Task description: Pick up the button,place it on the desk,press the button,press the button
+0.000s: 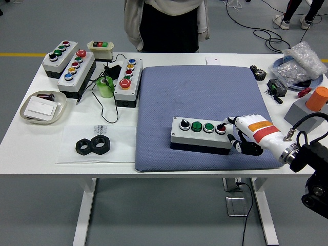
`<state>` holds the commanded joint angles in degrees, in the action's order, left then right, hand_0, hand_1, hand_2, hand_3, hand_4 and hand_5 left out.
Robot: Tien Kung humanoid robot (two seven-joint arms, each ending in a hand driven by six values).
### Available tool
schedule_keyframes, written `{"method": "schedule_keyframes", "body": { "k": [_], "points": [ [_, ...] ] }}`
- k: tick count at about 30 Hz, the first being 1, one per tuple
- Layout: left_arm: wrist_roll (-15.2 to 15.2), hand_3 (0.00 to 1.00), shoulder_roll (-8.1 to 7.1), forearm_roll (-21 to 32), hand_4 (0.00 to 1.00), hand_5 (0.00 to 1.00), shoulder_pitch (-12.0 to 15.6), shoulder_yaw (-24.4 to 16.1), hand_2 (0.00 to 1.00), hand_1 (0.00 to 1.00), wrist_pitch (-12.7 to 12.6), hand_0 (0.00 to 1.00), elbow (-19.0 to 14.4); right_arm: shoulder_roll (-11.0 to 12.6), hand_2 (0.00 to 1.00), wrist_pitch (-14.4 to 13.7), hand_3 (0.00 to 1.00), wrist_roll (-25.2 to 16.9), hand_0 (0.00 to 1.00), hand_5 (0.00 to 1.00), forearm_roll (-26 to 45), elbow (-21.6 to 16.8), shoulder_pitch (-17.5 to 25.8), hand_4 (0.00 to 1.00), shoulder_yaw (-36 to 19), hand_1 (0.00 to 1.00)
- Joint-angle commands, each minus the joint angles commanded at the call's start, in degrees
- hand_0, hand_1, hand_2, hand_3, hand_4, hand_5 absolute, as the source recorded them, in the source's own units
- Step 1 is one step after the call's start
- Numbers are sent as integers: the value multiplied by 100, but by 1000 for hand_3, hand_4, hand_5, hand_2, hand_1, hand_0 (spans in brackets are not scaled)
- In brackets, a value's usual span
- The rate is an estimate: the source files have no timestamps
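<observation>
A grey button box lies on the blue mat, with a black knob, two green buttons and a red button on top. My right hand, white with black fingers, is at the box's right end. One fingertip rests on the red button. The other fingers are curled beside the box and hold nothing. My left hand is out of view.
Three more button boxes and a small switch box stand at the back left, with a green tape roll, a dish and two black nuts. An orange-topped stand and bagged parts sit right. A person stands behind.
</observation>
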<state>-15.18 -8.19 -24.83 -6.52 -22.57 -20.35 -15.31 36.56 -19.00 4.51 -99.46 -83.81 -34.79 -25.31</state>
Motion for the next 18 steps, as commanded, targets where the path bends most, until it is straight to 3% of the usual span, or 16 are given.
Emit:
{"method": "schedule_keyframes", "body": {
  "k": [10,18],
  "points": [
    [-2,762,4,19,526,998,-6,8,849,774,0,738,-1,-22,40,128,672,88,56,2,-25,45,-27,496,86,2],
    [4,762,6,50,524,998,-14,25,849,774,-5,738,-3,-14,40,-160,673,91,58,2,-119,-258,-44,500,-151,2]
  ]
}}
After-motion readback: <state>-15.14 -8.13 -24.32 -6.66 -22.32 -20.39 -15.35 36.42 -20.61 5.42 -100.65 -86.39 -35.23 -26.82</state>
